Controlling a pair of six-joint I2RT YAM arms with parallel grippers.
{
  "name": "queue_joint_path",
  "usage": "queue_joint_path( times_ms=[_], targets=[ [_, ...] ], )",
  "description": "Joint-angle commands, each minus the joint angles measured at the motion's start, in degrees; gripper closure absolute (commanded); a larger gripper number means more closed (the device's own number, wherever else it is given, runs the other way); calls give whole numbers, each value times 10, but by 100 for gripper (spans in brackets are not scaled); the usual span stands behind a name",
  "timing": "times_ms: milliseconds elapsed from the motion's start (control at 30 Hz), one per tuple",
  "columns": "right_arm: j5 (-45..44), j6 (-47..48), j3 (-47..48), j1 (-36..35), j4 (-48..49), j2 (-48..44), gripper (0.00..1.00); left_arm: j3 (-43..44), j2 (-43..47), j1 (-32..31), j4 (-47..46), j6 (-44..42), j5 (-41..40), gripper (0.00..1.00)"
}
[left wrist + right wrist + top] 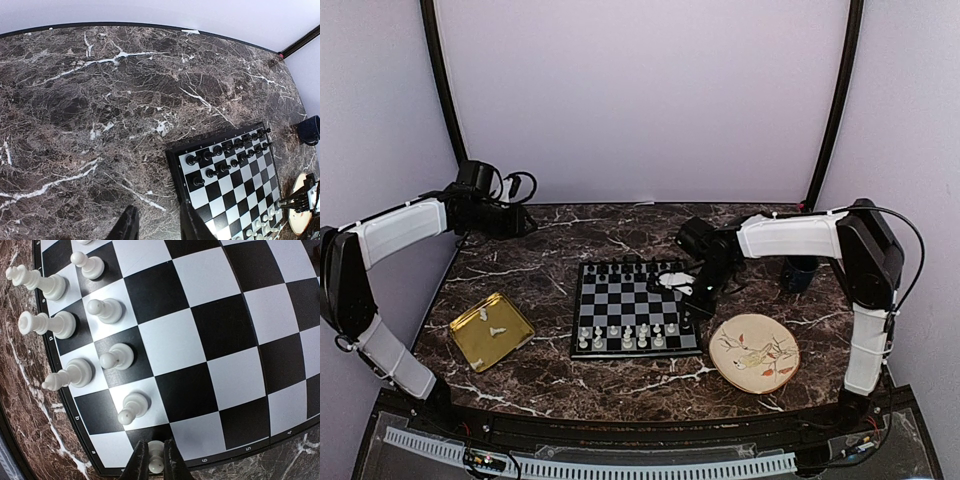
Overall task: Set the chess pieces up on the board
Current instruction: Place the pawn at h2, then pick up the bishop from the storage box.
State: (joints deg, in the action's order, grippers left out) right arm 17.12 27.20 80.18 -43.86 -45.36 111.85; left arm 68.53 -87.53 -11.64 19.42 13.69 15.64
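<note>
Nearest, a gold tray (470, 340) lies at the left of the table (620, 385) and a plate (753, 352) at the right. The board (640, 300) lies flat between them, the plate just beside its near right corner. A couple of small white bits lie in the tray; they are too small to name.

The white pieces (627, 338) stand upright in two rows along the board's near edge. In the right wrist view they show as a line of pawns with taller pieces behind them on the edge row.

The right gripper (155, 447) hangs low over the right side of the board, at the end of the pawn row. Its fingers (137, 465) stand narrowly apart with one pawn (156, 462) upright between them, on a square at the board's edge. The fingers sit very close on either side of it; whether they press it or merely flank it I cannot tell.

Farther off, the middle squares are bare, and the black pieces (635, 270) line the far edge in two rows. A dark blue cup (800, 272) stands beyond the right arm, well off the board.

The left gripper (157, 212) is raised over the table's far left, well apart from the board. Its fingers are partly spread, and nothing is between them but the table below.
</note>
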Motion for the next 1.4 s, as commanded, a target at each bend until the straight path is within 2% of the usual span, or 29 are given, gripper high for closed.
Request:
queue_joint_path(
  times_ms=[0, 433, 633, 733, 933, 1100, 1233, 1367],
  targets=[
    [9, 7, -10, -2, 4, -4, 87, 11, -4, 0, 9, -7, 8, 69],
    [10, 4, -5, -3, 3, -8, 77, 12, -10, 0, 11, -7, 11, 69],
    [18, 5, 11, 0, -14, -30, 66, 13, -13, 0, 13, -9, 3, 69],
    [23, 6, 27, 9, -26, -43, 65, 11, -14, 0, 18, -7, -18, 69],
    [53, 7, 22, 54, -16, -91, 65, 48, -34, 0, 147, 34, -119, 70],
    [83, 7, -38, 100, 48, -133, 65, -3, 2, 1, 203, 52, -160, 71],
    [117, -1, -78, 126, 90, -142, 64, -46, 30, 1, 248, 59, -163, 71],
    [128, 7, -88, 131, 101, -143, 64, -70, 32, 1, 295, 33, -139, 65]
  ],
)
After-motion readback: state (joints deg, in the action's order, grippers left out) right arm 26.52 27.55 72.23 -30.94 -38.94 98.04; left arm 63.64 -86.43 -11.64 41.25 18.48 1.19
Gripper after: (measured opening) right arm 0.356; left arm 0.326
